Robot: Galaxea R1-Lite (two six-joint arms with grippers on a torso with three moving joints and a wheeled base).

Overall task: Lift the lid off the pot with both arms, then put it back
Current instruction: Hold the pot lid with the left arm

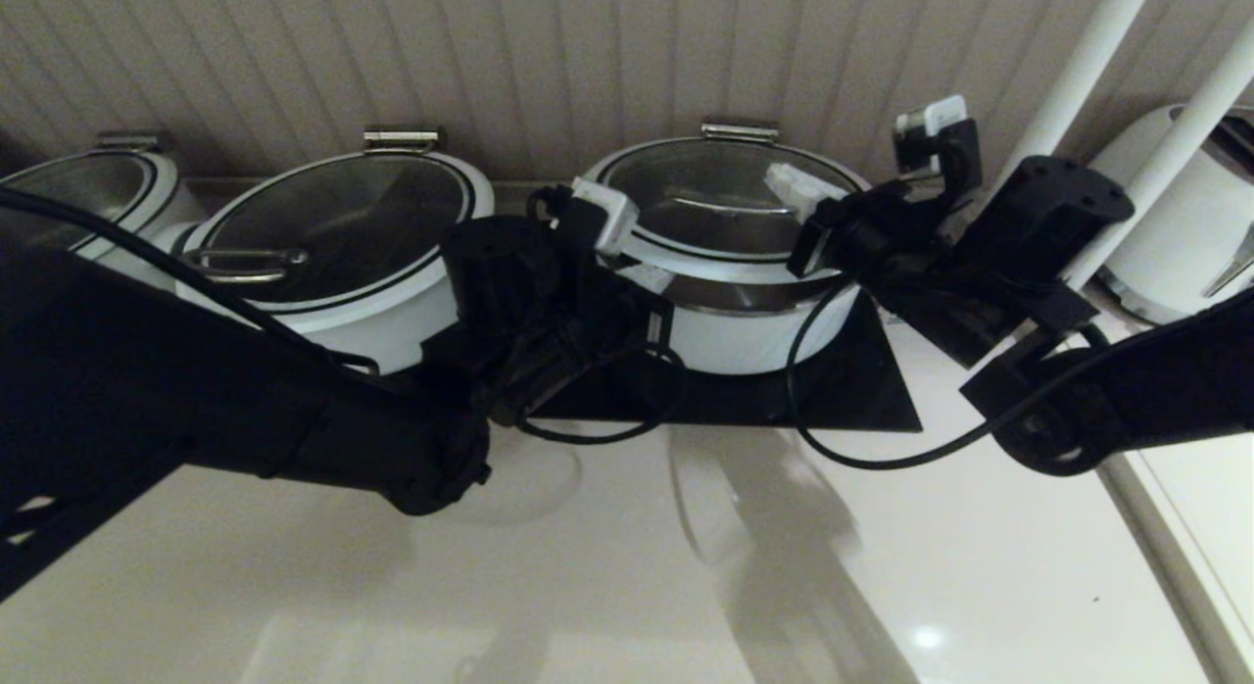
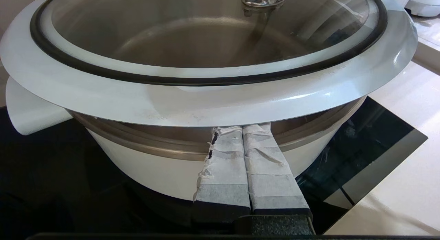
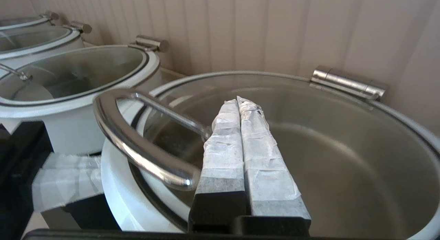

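lift in hand: left gripper (image 2: 242,130), fingers pressed together, props the lid (image 2: 206,106) rim centre-frame; right gripper (image 3: 242,102) closed, empty, beside the handle (image 3: 137,143) — next, raise evenly off the pot (image 2: 154,171).

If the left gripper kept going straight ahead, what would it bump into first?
Probably the round white pot's steel rim band: the shut left gripper points at it, tips just under the glass lid's white rim.

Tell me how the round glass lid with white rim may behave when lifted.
The round glass lid with white rim is probably rigid and rather heavy. Its rear metal hinge suggests tilting, not free lifting. The glossy rim may slip on the closed left gripper beneath it.
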